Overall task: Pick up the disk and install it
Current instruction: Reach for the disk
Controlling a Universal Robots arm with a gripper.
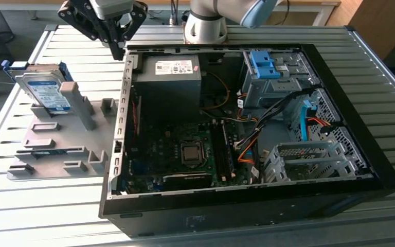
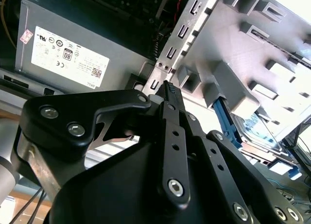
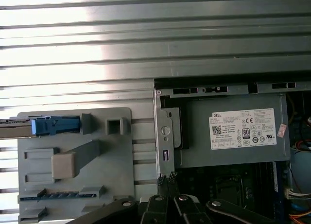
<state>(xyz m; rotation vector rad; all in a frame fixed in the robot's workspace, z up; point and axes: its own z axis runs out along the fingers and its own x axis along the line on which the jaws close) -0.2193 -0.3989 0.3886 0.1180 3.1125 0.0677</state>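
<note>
1. Hovering in the upper left of the exterior view, the gripper (image 1: 119, 50) hangs with its fingers clenched tip to tip and nothing between them.
2. Both wrist views show the same black fingers meeting at one point, in the second wrist view (image 2: 167, 86) and in the first wrist view (image 3: 167, 178).
3. The fingertips sit just over the far corner of the case (image 1: 252, 203), at its metal wall beside the power supply (image 1: 173, 77); I cannot tell whether they touch the wall.
4. The disk (image 1: 45, 91) is at the left edge of the exterior view, well apart from the gripper.
5. It stands tilted in the grey fixture (image 1: 60, 149), leaning against an upright post, its white-and-blue label facing up and its blue carrier showing along the upper edge.
6. In the first wrist view the disk (image 3: 54, 125) appears edge-on, its blue carrier lying across the fixture's end.
7. The fixture lies flat on the slatted table (image 1: 39, 216), just beside the case's left wall.
8. The case lies open on its side, filling the centre and right of the exterior view.
9. Inside it, the board (image 1: 183, 154) is at lower centre and the power supply at upper centre.
10. A blue bracket (image 1: 265, 64) sits atop the grey bay (image 1: 266, 92) at upper right.
11. A grey cage (image 1: 307, 159) is at lower right, with loose cables between it and the bay.
</note>
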